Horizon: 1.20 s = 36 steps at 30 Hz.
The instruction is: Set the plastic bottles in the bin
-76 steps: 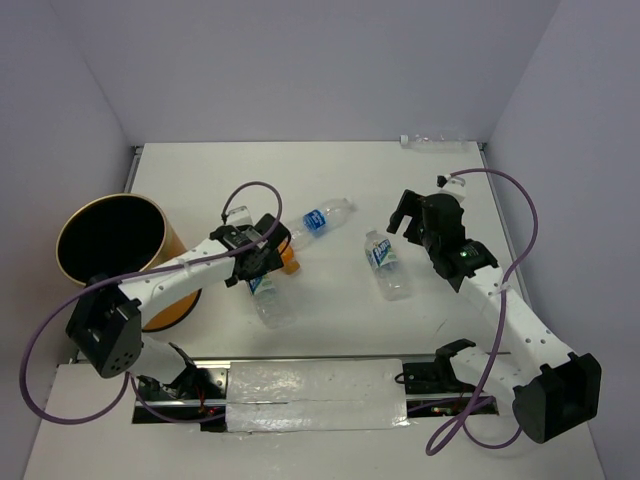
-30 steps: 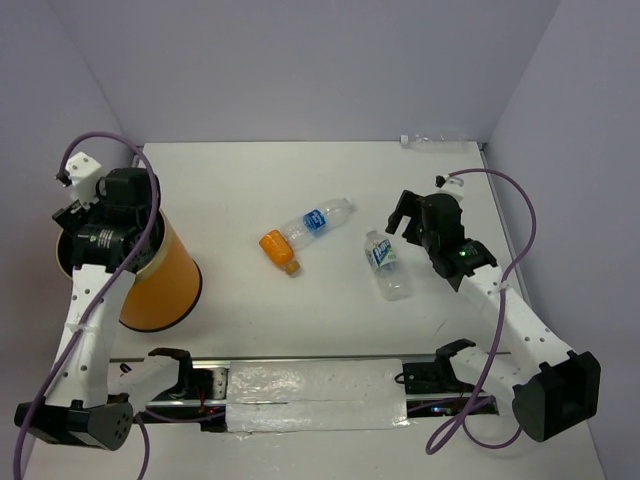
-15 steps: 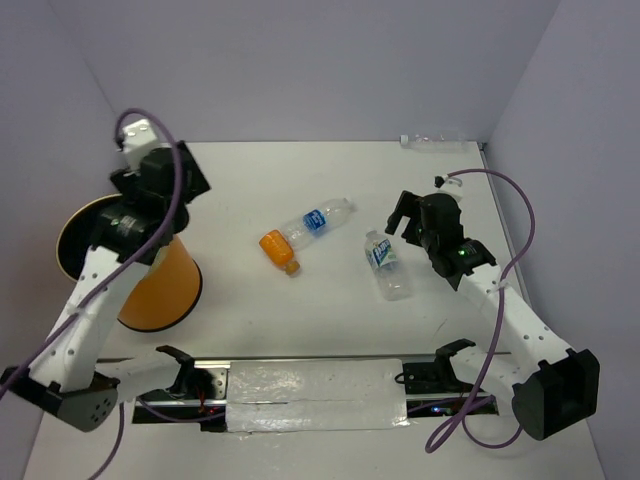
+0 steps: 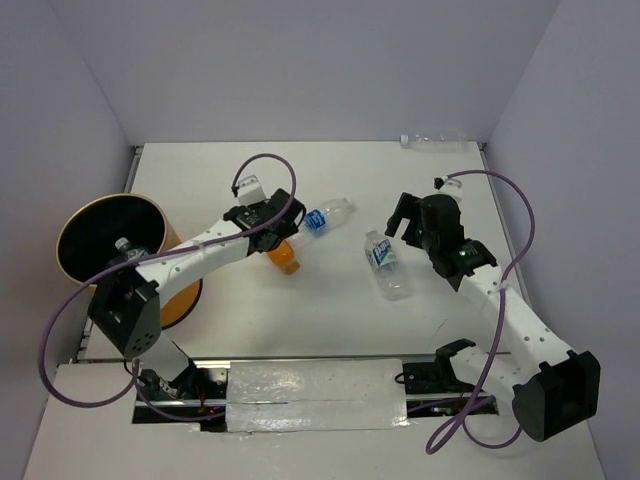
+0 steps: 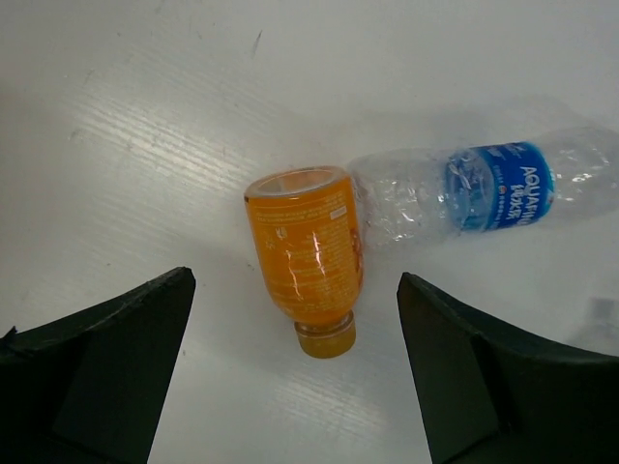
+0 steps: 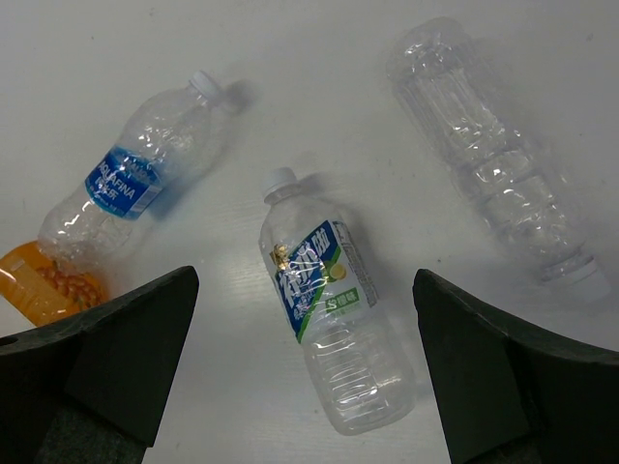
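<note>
Far left, your bin stands upright at the left edge of the surface. A small white-capped bottle top shows against its black inside; more than that is too small to tell.

Your left arm reaches from beside the bin out toward the middle. Its left gripper hangs above the orange bottle with the fingers spread wide and nothing between them.

The orange bottle lies on its side with its yellow cap toward the near edge. Its flat base sits just beside the base of the blue-label bottle. You see that clear bottle lying on its side too, angled away with its white cap toward the far right.

Further right and apart from that pair, the middle bottle lies on its side. It has a blue, white and green label, and its white cap points to the far side.

Your right gripper hovers over it, spread apart and holding nothing.

Right of the middle bottle, the wrist view shows a bare bottle without a label, cap toward the near right. In the top view your right arm hides it.

At the far edge, one more clear far bottle lies along the wall.
</note>
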Tool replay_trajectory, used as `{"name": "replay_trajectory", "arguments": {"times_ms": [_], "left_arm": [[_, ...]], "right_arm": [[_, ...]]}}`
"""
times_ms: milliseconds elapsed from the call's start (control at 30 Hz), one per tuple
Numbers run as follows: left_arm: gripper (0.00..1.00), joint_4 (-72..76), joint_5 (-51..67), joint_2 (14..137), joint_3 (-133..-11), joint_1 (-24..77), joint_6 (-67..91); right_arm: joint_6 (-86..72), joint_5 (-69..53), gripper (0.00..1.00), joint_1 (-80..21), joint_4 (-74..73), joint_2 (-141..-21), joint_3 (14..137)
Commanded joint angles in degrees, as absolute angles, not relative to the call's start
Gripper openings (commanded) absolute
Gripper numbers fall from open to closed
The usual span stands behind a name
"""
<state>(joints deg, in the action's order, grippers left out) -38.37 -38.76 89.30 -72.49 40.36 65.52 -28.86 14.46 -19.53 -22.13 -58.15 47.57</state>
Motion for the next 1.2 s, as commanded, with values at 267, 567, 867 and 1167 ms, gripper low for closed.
{"name": "replay_trajectory", "arguments": {"times_ms": [267,567,867,1167], "left_arm": [[0.99,-23.38,-31.2,98.43,-66.27,36.12,71.72],[0.71,-24.59,-29.61,101.52,-65.39,35.33,72.86],[0.47,-41.56,-44.72,81.23,-79.33,36.65,59.43],[0.47,-48.52,-55.55,63.73,-86.58,15.52,43.08]], "right_arm": [[-28.3,13.1,1.0,-20.04,-23.03,-56.95,49.13],[-27.69,12.83,1.0,-20.13,-23.29,-58.88,50.62],[-28.83,11.61,1.0,-20.04,-21.36,-60.55,50.1],[-30.23,9.23,1.0,-20.21,-19.78,-61.35,50.27]]}}
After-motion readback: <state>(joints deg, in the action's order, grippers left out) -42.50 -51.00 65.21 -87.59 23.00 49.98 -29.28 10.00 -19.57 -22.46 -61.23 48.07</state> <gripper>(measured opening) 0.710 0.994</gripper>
